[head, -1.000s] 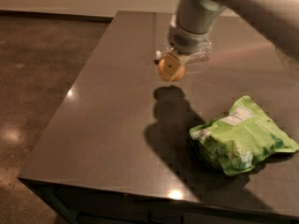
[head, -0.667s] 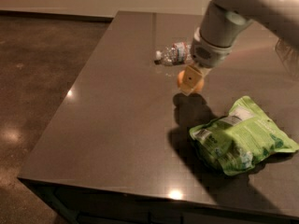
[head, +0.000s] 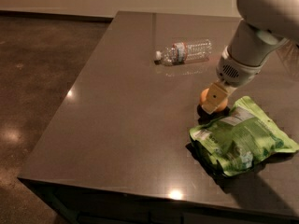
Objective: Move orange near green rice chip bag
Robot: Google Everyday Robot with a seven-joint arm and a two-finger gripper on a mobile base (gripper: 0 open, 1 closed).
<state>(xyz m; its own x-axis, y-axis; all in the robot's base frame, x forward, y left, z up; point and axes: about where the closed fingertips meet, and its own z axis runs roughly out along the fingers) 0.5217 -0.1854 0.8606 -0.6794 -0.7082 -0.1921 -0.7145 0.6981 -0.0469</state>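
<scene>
The orange (head: 203,97) is held in my gripper (head: 214,101), whose tan finger crosses its front. The gripper is shut on it and holds it low, at or just above the dark table (head: 121,125). The green rice chip bag (head: 240,141) lies flat at the right front of the table. The orange is right at the bag's upper left corner, very close to it. The white arm comes down from the upper right.
A clear plastic water bottle (head: 184,52) lies on its side farther back on the table, behind the orange. The table's left and front edges drop to a brown floor (head: 42,78).
The gripper has carried the orange from the middle back of the table, by the bottle, to the right and forward, and lowered it beside the green bag.
</scene>
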